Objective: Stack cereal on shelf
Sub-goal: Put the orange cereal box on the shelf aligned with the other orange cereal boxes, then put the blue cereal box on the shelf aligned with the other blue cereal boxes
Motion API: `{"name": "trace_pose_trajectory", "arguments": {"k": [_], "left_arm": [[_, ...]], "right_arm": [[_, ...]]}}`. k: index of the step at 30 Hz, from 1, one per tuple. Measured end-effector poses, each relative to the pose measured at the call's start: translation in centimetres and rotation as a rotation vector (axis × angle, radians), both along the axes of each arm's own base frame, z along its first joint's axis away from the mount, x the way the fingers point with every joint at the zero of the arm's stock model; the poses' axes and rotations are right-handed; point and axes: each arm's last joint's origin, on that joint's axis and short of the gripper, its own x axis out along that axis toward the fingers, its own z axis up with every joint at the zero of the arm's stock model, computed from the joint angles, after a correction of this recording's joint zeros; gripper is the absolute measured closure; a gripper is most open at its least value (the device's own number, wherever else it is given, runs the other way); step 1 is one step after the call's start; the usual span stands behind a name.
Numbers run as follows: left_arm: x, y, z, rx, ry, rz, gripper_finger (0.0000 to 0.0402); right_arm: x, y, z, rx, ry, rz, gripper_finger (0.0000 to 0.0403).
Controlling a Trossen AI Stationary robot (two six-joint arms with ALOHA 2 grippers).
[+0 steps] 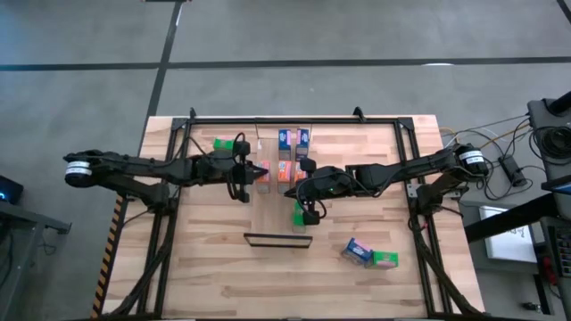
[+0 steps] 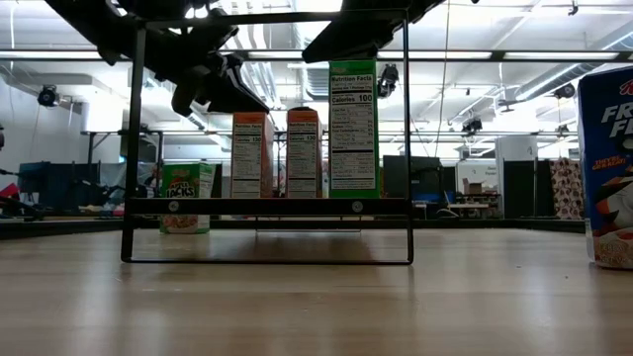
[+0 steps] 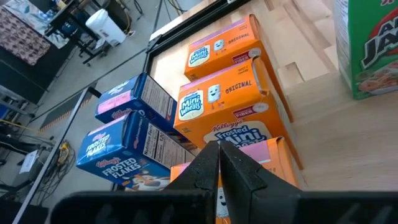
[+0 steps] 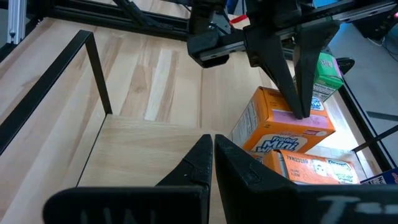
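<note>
Cereal boxes run across mid-frame: a green box (image 1: 223,144) upper left on the counter (image 1: 205,259), left tool (image 1: 261,169) pinched shut, empty, at the orange boxes (image 1: 285,169) on the shelf (image 1: 277,209), right tool (image 1: 302,192) shut, empty, beside them.

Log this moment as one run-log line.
left gripper: shut, over orange boxes | right gripper: shut, above shelf | blue box: off shelf

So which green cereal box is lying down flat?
The green box at the table's front right, lying flat beside a blue box. The other green boxes stand upright: one far left, one on the shelf.
</note>
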Motion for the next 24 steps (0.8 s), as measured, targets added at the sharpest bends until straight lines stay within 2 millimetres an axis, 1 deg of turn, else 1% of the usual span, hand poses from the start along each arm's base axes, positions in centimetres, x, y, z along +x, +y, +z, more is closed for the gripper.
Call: {"name": "trace_pose_trajectory", "arguments": {"k": [9,19,21,24], "left_arm": [[0.0,0.0,0.1,-0.001,-0.002,0.0,0.0401],[-0.9,-0.2,1.0,-0.015,-0.028,0.002,0.0401],[-1.0,-0.3,1.1,-0.022,-0.03,0.001,0.0401],[-1.3,-0.8,1.6,-0.029,-0.053,-0.016,0.0401]], "right_arm": [[0.0,0.0,0.0,0.0,0.0,0.0,0.0394],[0.0,0.0,0.1,0.004,-0.003,-0.002,0.0394],[0.1,0.0,0.4,0.021,-0.005,-0.011,0.0394],[0.2,0.0,1.3,0.071,-0.003,-0.037,0.0394]]}}
